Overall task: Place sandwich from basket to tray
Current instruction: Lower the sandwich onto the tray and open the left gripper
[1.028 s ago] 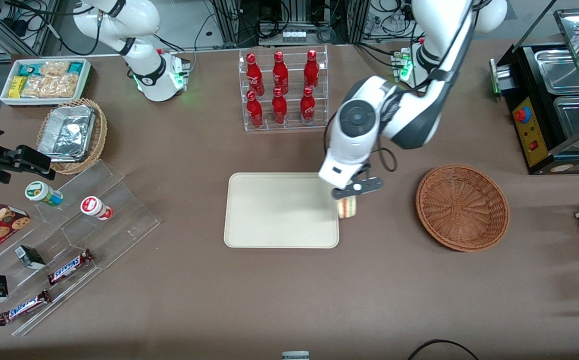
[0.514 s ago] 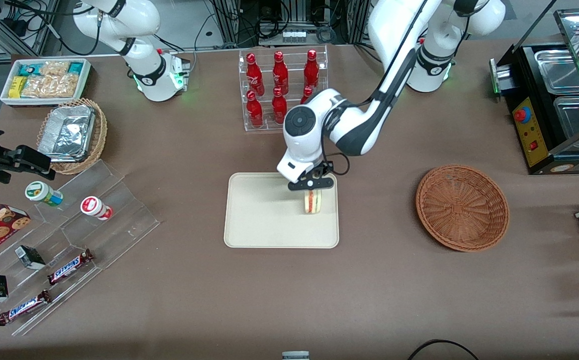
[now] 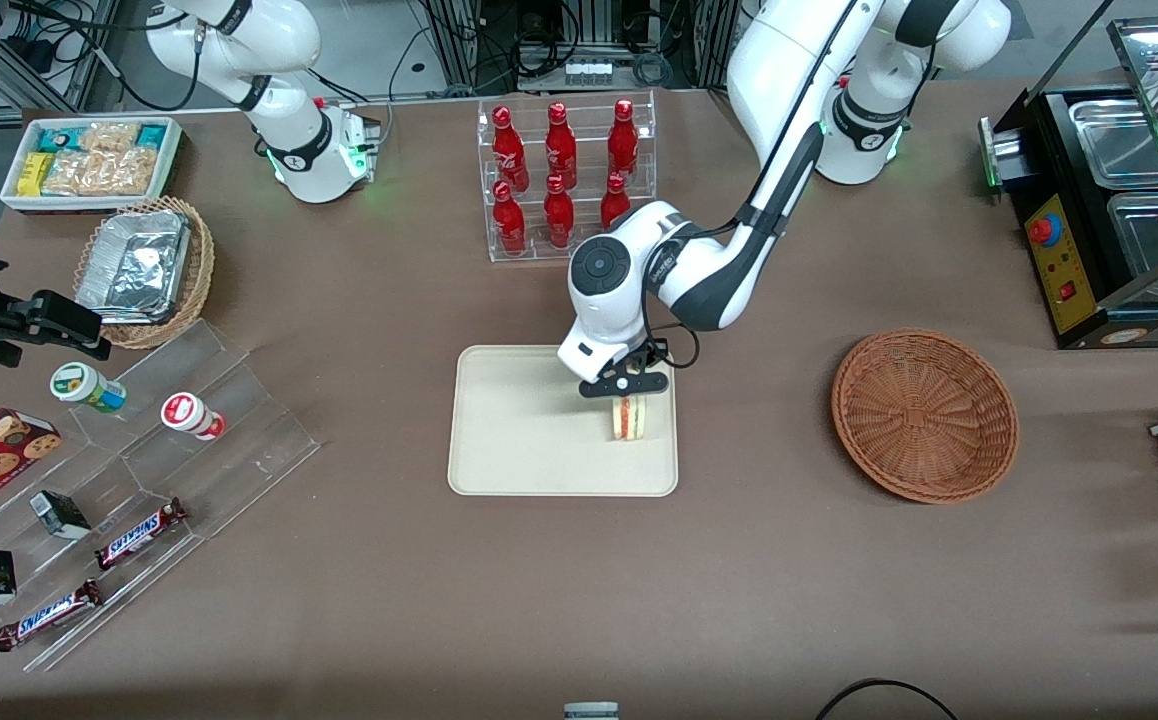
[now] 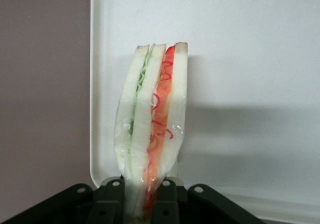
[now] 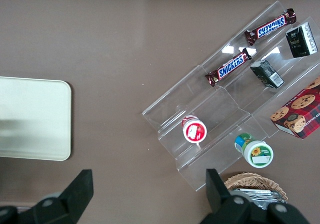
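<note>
My left gripper [image 3: 625, 385] is shut on the sandwich [image 3: 627, 419], a cream bread wedge with red and green filling. It holds the sandwich upright over the cream-white tray [image 3: 519, 440], at the tray's end nearest the basket. In the left wrist view the sandwich [image 4: 152, 119] stands between the black fingers [image 4: 112, 199], with the tray [image 4: 250, 58] under it. Whether the sandwich touches the tray I cannot tell. The reddish-brown wicker basket [image 3: 924, 415] lies empty toward the working arm's end of the table.
A clear rack of red bottles [image 3: 564, 180] stands farther from the camera than the tray. A tan basket with a foil container [image 3: 144, 270], a white box of snacks [image 3: 89, 160] and a clear stepped display with bars [image 3: 139, 530] lie toward the parked arm's end. A black appliance [image 3: 1109, 210] stands near the reddish basket.
My left gripper carried the sandwich from just outside the tray's edge to over the tray, then lowered slightly and nearer the camera. The basket has not moved.
</note>
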`<state>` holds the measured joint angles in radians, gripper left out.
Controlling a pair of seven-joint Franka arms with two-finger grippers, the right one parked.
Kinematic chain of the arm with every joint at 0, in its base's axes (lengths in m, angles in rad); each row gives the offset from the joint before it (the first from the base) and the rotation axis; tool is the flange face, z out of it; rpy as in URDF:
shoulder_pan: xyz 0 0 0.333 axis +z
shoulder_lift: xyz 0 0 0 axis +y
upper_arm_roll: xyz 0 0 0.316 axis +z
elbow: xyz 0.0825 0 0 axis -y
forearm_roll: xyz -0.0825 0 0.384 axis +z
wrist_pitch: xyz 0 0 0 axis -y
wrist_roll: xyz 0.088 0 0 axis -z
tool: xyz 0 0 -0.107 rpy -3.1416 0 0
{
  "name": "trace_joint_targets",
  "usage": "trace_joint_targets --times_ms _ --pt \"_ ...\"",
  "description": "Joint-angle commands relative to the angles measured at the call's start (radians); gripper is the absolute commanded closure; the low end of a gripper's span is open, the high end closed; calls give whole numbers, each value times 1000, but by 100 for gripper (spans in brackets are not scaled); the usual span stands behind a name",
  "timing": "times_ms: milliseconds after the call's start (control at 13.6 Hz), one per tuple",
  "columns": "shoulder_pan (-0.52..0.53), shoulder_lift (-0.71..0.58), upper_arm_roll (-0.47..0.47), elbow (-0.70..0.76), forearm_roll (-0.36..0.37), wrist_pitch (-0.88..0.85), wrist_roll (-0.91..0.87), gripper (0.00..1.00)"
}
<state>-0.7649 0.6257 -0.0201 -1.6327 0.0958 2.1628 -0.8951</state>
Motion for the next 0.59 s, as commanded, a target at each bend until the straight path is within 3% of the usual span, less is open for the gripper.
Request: trace_joint_targets --times_ms 0,440,514 --pt "-1 55 5 66 18 -3 -7 83" --pt "1 88 5 80 59 22 -8 84" --pt "1 88 5 82 59 22 -7 63"
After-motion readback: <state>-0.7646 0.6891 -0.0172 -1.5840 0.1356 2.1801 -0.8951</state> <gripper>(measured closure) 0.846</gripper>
